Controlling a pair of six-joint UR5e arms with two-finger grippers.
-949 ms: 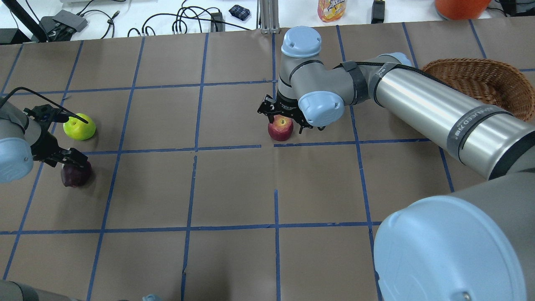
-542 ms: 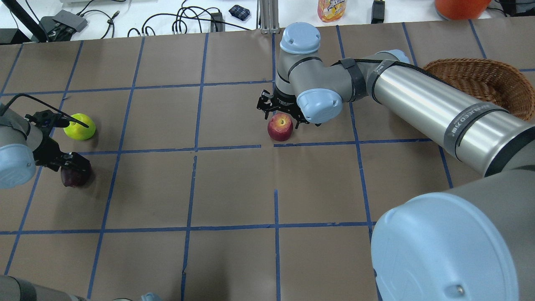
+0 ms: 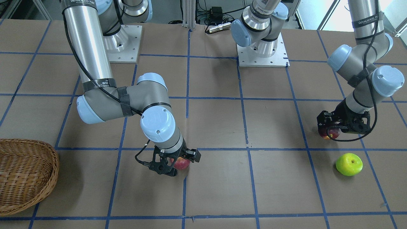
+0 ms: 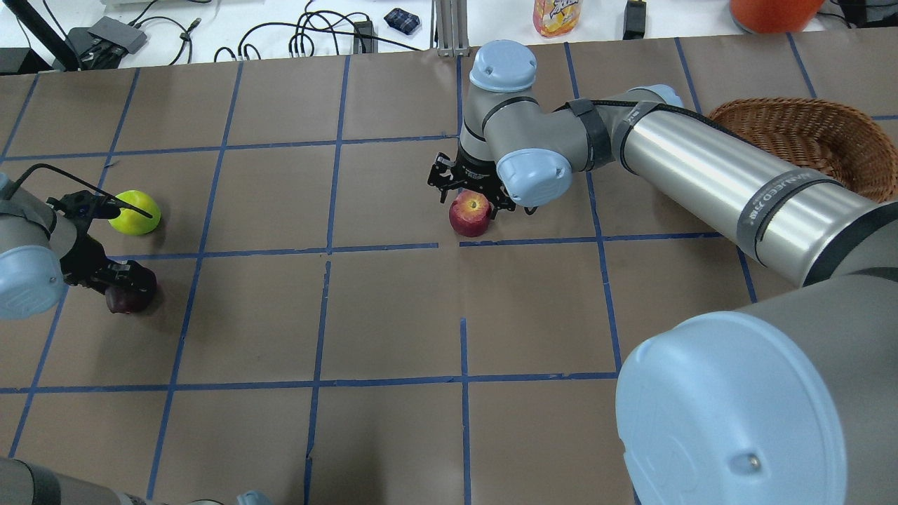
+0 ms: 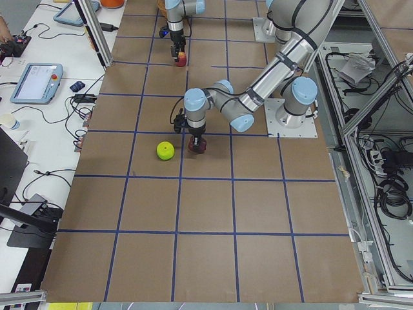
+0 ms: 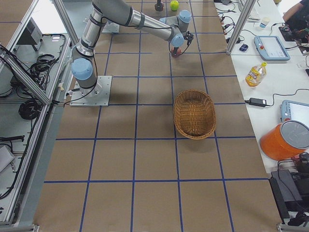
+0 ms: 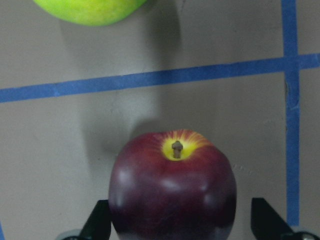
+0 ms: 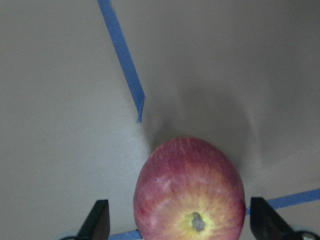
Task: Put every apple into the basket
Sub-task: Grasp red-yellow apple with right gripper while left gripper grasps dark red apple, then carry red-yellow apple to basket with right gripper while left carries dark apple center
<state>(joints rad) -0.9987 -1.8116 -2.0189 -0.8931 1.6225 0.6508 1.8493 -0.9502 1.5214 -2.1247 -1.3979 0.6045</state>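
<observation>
**A:** What is the left claw (image 7: 179, 222) doing?

**B:** It is lowered over the dark apple (image 7: 172, 195), with one finger on each side. The fingers (image 7: 97, 222) are spread about as wide as the fruit. One looks to be right against the skin, and the other holds it from the far side. So the claw is clamped on the apple. The apple sits on the table (image 4: 393, 315) with its stem up.

**A:** And the green apple (image 3: 348, 164)?

**B:** It is near the dark one, across a blue tape line (image 7: 150, 79), and nothing is touching it.

**A:** The right claw (image 8: 180, 222)?

**B:** That one is still open. It straddles the red apple (image 8: 190, 190) near the middle of the table, just beside a crossing of tape lines. Its fingers (image 8: 262, 220) are wide apart, with a clear gap on the left of the fruit and hardly any on the right. It has hold of nothing.

**A:** Where is the basket (image 3: 28, 178)?

**B:** It is at the robot's right end of the table. It is well apart from the red apple and farther again from the other two. All three apples lie on the table.
</observation>
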